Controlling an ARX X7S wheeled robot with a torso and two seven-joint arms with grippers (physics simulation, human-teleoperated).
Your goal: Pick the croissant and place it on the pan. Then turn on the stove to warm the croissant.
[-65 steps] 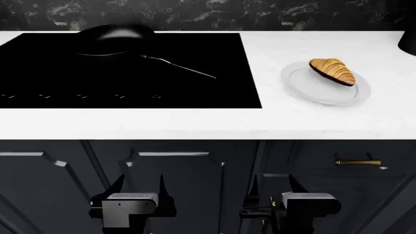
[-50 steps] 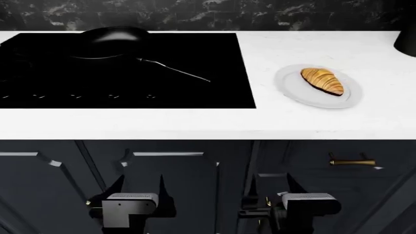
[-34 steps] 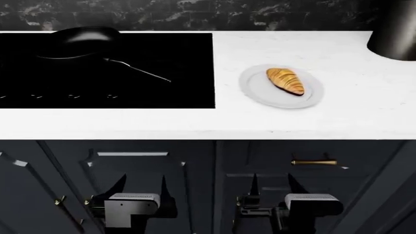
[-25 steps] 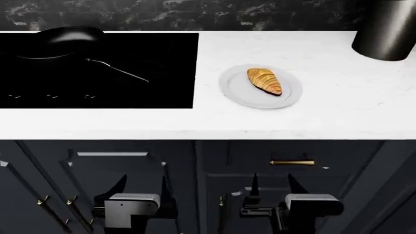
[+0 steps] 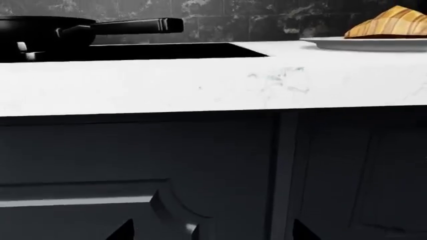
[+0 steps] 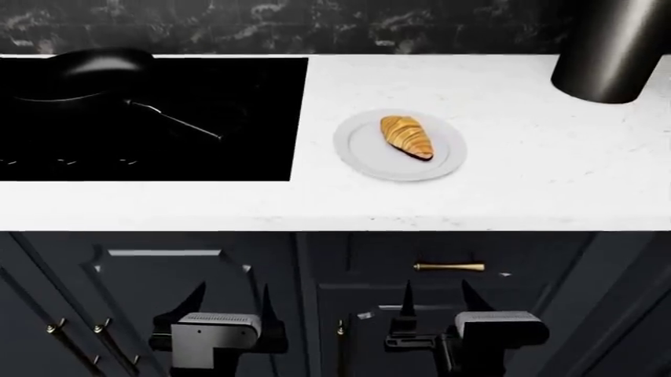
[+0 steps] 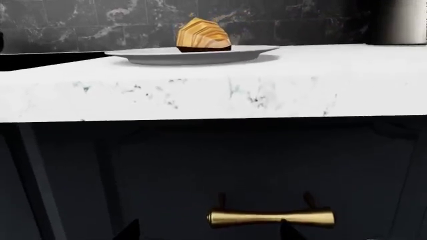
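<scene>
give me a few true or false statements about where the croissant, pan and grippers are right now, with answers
1. The croissant lies on the light-grey plate. True.
2. The pan sits on the white counter beside the plate. False: it sits on the stove, apart from the plate.
3. The left gripper and right gripper hang below the countertop, in front of the dark cabinet doors. True.
4. The right gripper holds the croissant. False: it is open and empty; the croissant is untouched.
5. A brass cabinet handle shows in the right wrist view. True.
</scene>
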